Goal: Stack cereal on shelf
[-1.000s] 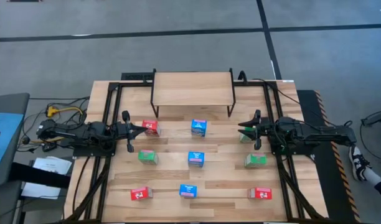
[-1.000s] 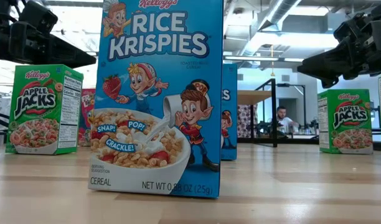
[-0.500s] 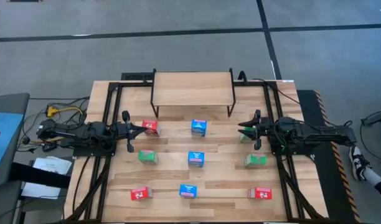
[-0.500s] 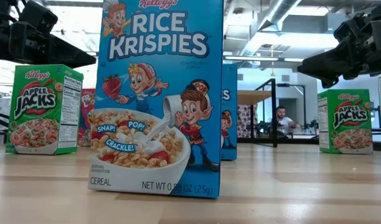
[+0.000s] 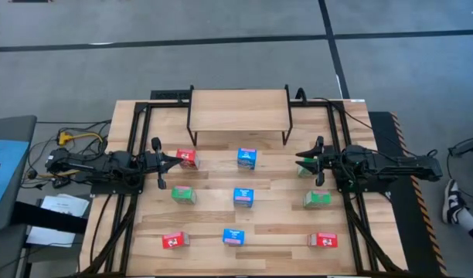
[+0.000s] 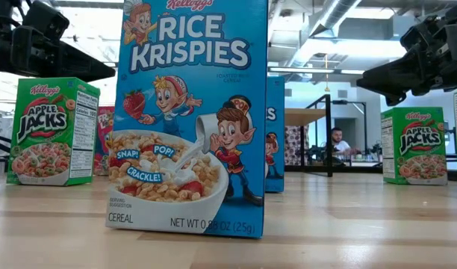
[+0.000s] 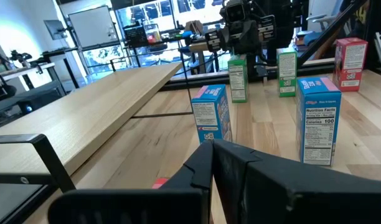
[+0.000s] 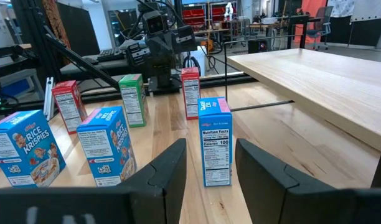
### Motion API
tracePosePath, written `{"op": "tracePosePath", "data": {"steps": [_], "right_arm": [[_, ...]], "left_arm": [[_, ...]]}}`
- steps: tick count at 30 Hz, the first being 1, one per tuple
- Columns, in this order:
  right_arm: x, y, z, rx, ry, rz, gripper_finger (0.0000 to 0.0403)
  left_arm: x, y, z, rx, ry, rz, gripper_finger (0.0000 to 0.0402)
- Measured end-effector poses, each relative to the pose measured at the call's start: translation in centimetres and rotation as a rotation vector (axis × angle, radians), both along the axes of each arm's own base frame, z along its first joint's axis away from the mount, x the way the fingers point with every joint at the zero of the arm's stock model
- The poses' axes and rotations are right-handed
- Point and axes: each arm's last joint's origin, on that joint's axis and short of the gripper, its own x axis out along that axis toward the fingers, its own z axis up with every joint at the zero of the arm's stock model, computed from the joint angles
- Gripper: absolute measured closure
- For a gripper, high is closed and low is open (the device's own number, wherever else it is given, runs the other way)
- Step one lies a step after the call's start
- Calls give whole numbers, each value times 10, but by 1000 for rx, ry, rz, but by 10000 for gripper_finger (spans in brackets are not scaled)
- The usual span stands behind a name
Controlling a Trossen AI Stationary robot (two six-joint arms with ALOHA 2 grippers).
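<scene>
Light wood makes up the shelf (image 5: 238,110), a low rectangular top on thin black legs at the far edge of the slatted table (image 5: 213,224). Its top is bare; no cereal has been stacked on it yet, so the task looks to be at its very start.

Nine small cereal boxes stand upright on the table in three rows of three, well apart from one another, likely spaced so a gripper can reach each alone. Nearest the shelf are a red box (image 5: 187,157), a blue box (image 5: 247,158) and a green box (image 5: 304,170) that is partly hidden under the right arm. The middle row holds a green box (image 5: 183,194), a blue box (image 5: 243,197) and a green box (image 5: 317,198). The nearest row holds a red box (image 5: 174,240), a blue Rice Krispies box (image 6: 190,112) that fills the low view, and a red box (image 5: 323,240).

The left gripper (image 5: 173,161) hovers above the table at the left side, its fingers pressed together and empty, its tip just beside the red box by the shelf. The right gripper (image 8: 209,165) hovers at the right side, jaws standing narrowly apart with nothing between them, pointing toward the blue box by the shelf. Both arms face inward, as if poised to begin picking.

A person sits far off in the room behind.
</scene>
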Motion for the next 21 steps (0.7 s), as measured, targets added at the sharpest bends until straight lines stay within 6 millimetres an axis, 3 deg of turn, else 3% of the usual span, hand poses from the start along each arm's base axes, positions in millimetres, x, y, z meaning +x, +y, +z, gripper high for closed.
{"op": "tracePosePath", "data": {"steps": [13, 21], "right_arm": [[0, 0, 2, -1, -22, -1, 239], [-3, 0, 24, -5, -124, -1, 239]], "left_arm": [[0, 0, 0, 0, 0, 0, 401], [0, 0, 0, 0, 0, 0, 401]]}}
